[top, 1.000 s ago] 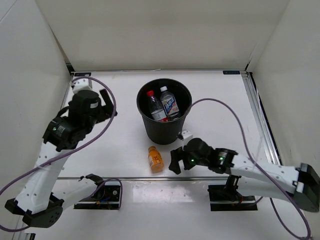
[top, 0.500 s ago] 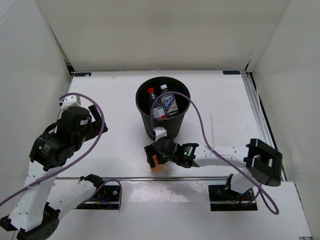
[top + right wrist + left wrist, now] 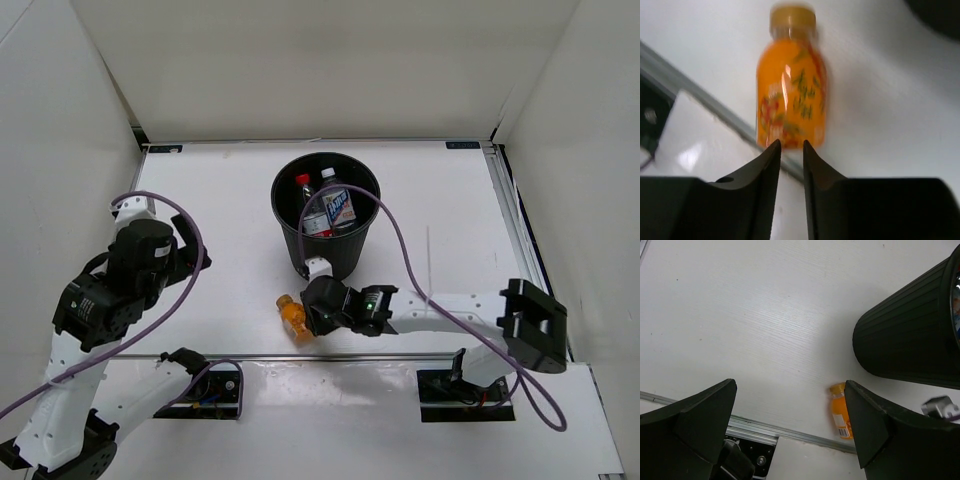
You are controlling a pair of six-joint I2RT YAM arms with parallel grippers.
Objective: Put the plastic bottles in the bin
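Orange bottle (image 3: 290,314) near bin (image 3: 340,262)

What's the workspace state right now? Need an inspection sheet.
Surface: white table, faint grain.
Job's things: black bin upright; red-capped bottle and blue-white-label bottle inside it; orange bottle lying on the table in front of it.
Clutter: nothing seen.
Grippers: left gripper open, empty; right gripper shut, tips at the orange bottle's base, no clear hold.
Cables: right arm's purple cable arcs across the bin rim; left arm's purple cable loops over its wrist.
Surroundings: white walls; metal rail at right edge.
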